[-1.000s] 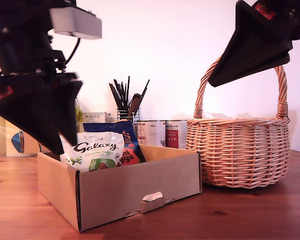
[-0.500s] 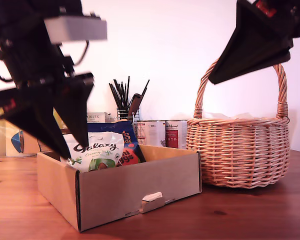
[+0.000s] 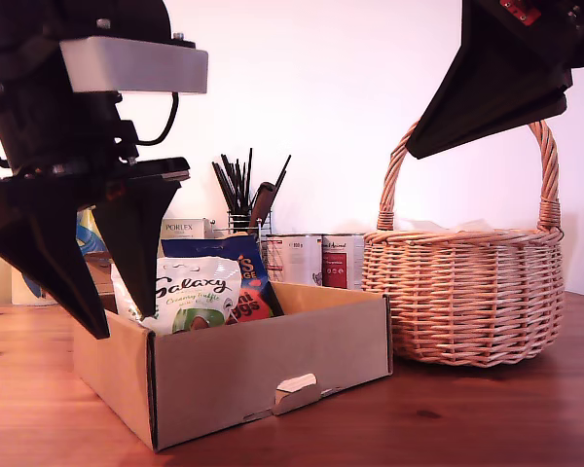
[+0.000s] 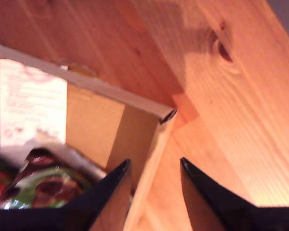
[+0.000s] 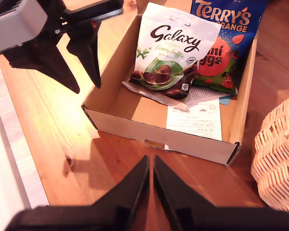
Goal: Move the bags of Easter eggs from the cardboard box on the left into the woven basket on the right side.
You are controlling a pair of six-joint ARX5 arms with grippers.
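Surface: wooden table (image 3: pixel 487 418) against a white wall.
Box: cardboard box (image 3: pixel 273 365) at the exterior view's left, low walls, tuck tab at the front.
Galaxy bag: Galaxy bag (image 5: pixel 171 50) stands in the box, leaning on the Terry's bag (image 5: pixel 226 33) just behind it; a printed sheet (image 5: pixel 195 118) lies on the box floor.
Basket: wicker basket (image 3: pixel 467 292) at the exterior view's right, just beside the box, with a tall arched handle.
First gripper: my first gripper (image 4: pixel 154 166) is released, jaws spread, straddling a box side wall near a corner (one finger inside the box, one outside); it grasps nothing.
Second gripper: my second gripper (image 5: pixel 151 163) is clenched, tips together, empty, high above the table in front of the box.
Background: tins (image 3: pixel 316 258) and a holder of dark utensils (image 3: pixel 243 190) behind the box.
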